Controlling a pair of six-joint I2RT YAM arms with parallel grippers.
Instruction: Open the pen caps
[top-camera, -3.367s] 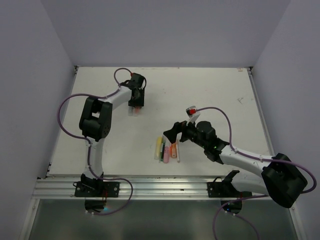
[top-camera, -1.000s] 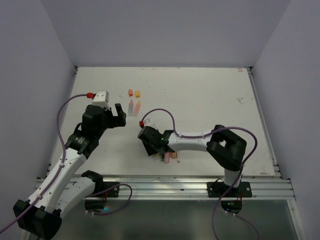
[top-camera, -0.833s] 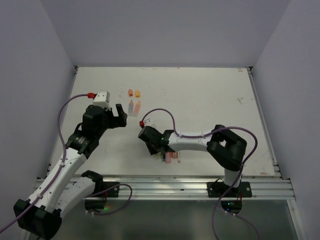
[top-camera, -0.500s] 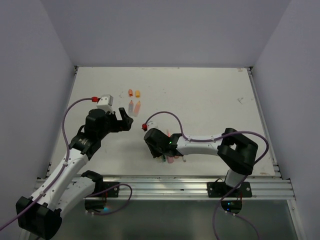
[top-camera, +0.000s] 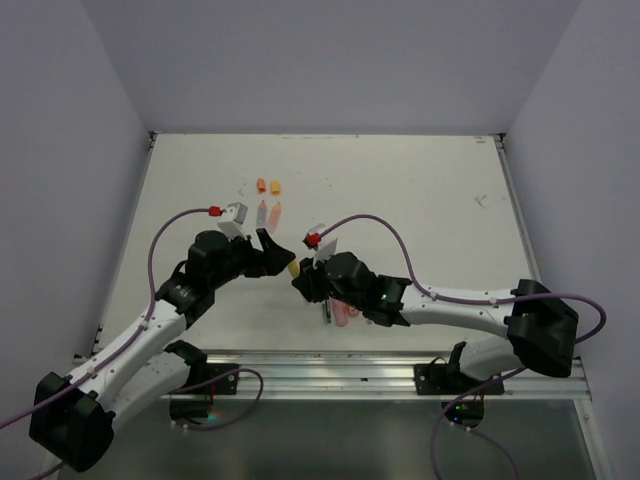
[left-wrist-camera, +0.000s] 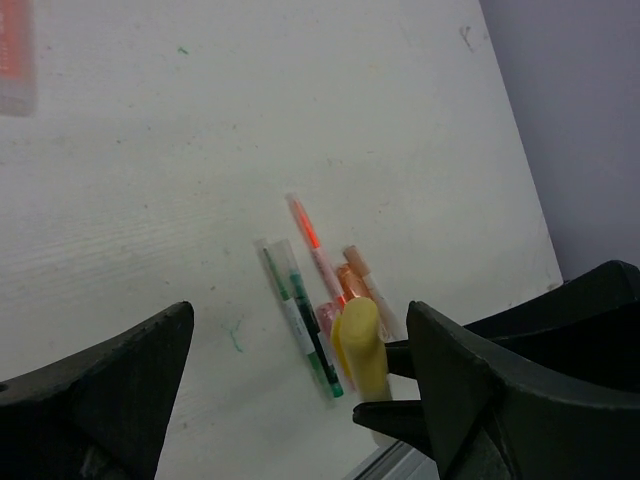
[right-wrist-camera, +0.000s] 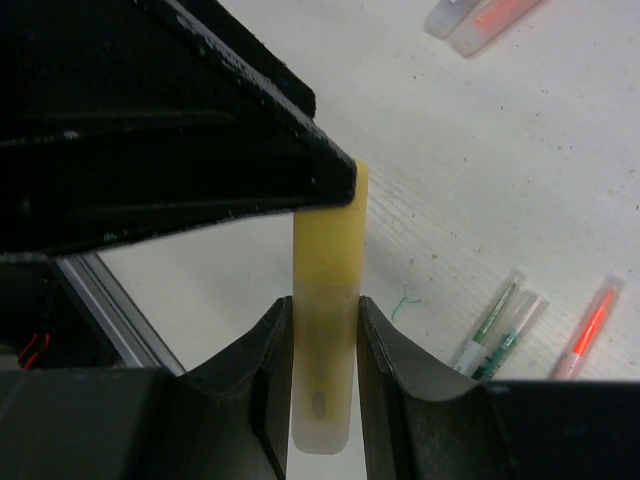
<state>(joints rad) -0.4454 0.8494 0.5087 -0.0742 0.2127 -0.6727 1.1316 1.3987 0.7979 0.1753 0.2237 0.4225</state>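
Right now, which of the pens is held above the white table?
The chunky yellow plastic highlighter: the right pincer holds it in the air, while the other pens lie flat on the table.

A yellow highlighter (right-wrist-camera: 325, 330), green pen (right-wrist-camera: 492, 328), orange pen (right-wrist-camera: 590, 335), white table (right-wrist-camera: 480, 150).

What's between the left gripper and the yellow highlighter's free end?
Nothing visible. The open jaws of the left gripper flank the free end of the yellow highlighter; the right gripper clamps its other end.
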